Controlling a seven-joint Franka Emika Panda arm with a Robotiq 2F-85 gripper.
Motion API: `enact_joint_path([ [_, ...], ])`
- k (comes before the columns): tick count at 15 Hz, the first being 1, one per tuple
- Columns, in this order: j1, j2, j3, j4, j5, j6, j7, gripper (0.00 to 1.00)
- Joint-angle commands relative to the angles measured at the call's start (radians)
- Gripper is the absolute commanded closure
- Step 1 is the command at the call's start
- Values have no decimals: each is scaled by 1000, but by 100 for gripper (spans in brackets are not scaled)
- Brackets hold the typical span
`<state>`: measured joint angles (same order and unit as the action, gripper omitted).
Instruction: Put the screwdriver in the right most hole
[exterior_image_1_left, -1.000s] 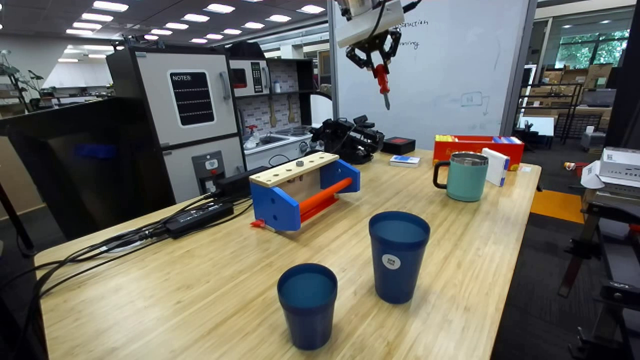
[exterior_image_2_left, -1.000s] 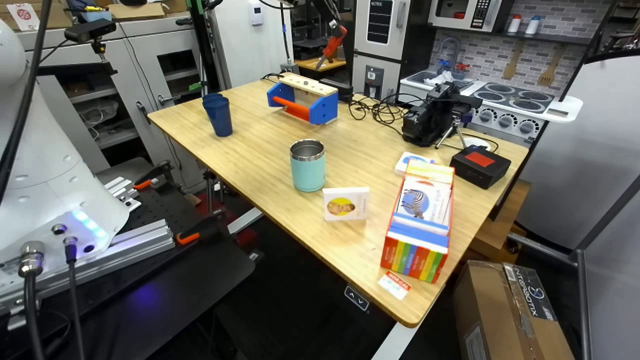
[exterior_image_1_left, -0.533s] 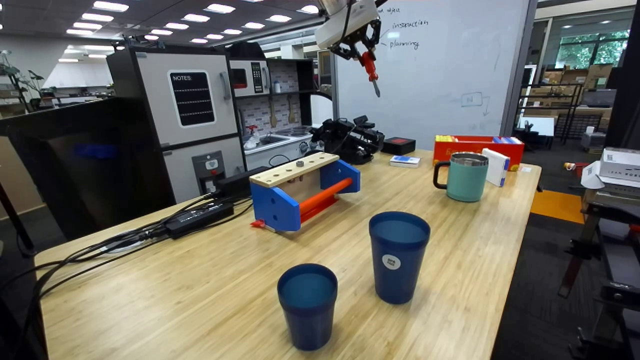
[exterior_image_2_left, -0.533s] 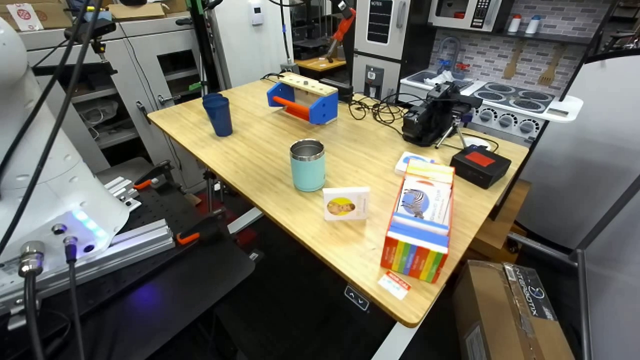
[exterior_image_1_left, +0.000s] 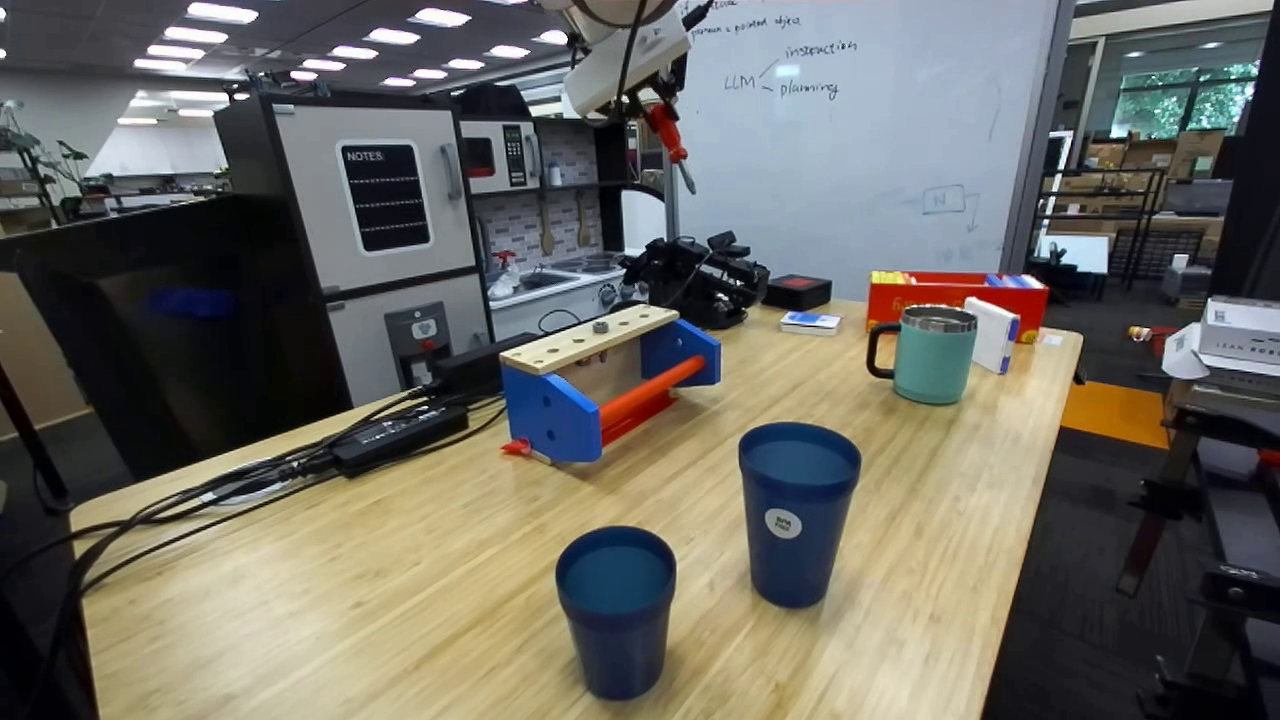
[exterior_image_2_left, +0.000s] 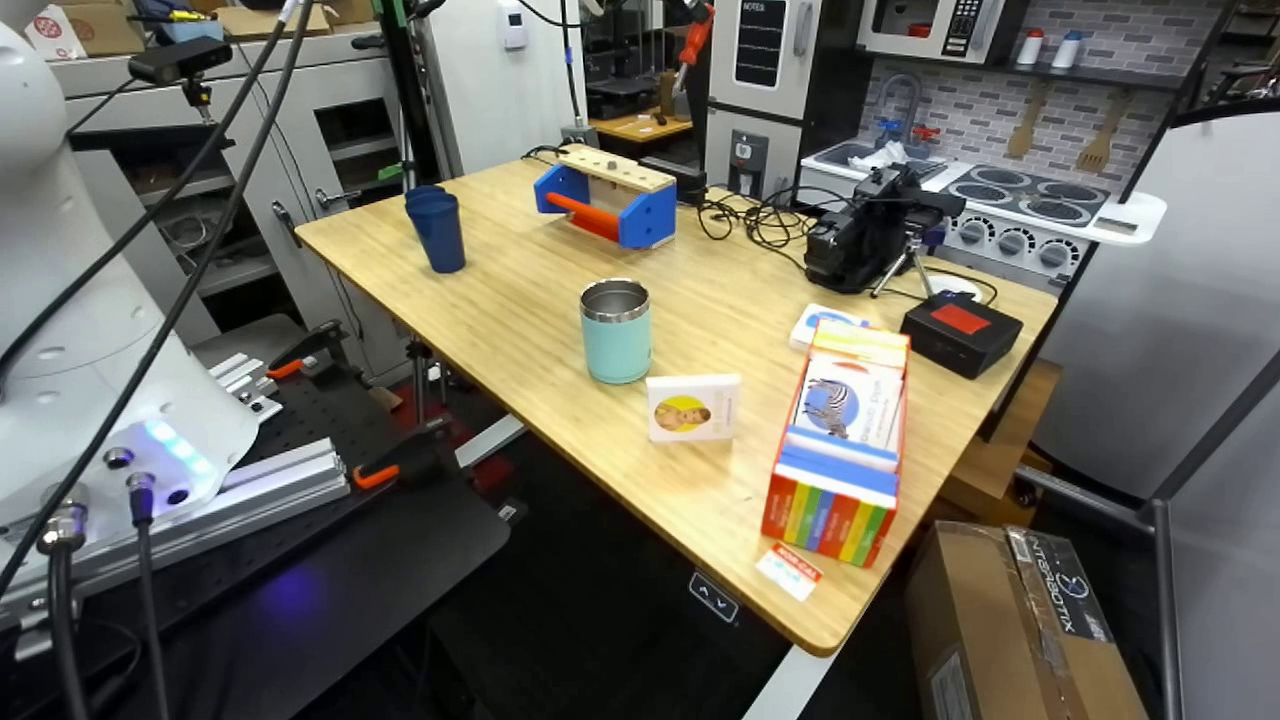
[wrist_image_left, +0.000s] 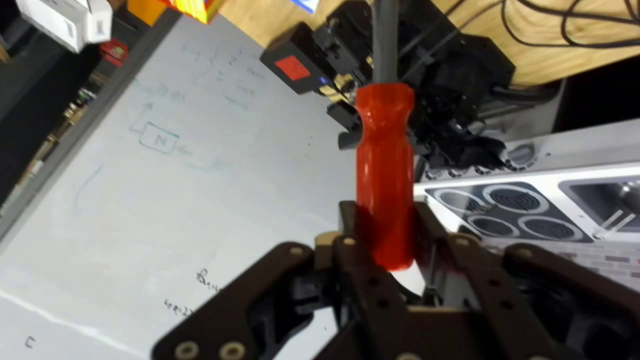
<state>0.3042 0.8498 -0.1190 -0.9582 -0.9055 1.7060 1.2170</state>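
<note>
**Wooden table (exterior_image_1_left: 430, 580), whiteboard (exterior_image_1_left: 850, 180) beyond: screwdriver (wrist_image_left: 384, 150) gripped in mid-air**

Site: in both exterior views the table carries a rack (exterior_image_1_left: 640, 396) with blue end plates (exterior_image_1_left: 550, 415) and a wooden top bar (exterior_image_1_left: 588, 343) pierced by a row of small holes (exterior_image_1_left: 551, 351). A grey peg (exterior_image_1_left: 600, 326) stands in the row. Which end hole counts as right-most cannot be confirmed. A small red piece (exterior_image_1_left: 517, 447), nature unclear, lies just beside the nearer end plate in an exterior view.

Claw: the gripper (wrist_image_left: 384, 216) is clamped on the screwdriver. In the wrist view its fingers (wrist_image_left: 429, 220) press both sides of the red handle (exterior_image_1_left: 665, 130), toward the butt end.

Screwdriver: the metal shaft (wrist_image_left: 385, 50) points away from the gripper and leaves the wrist view at the top edge. In both exterior views the tool hangs tip down and tilted, well above the table and apart from the rack.

Other items: a short navy cup (exterior_image_1_left: 617, 640) and a taller navy cup (exterior_image_1_left: 815, 540) stand upright, apart. A teal mug (exterior_image_1_left: 932, 358) stands near a red box (exterior_image_1_left: 950, 294) of thin books, with a small white picture book (exterior_image_1_left: 990, 335) on edge between them.
</note>
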Motion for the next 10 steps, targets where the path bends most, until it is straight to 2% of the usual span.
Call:
enact_joint_path([
  [1, 24, -7, -18, -4, -115, 125, -71, 93],
  [6, 36, -62, -32, -102, -303, 388, -26, 93],
  [10, 34, -111, -68, -202, -456, 624, 138, 93],
])
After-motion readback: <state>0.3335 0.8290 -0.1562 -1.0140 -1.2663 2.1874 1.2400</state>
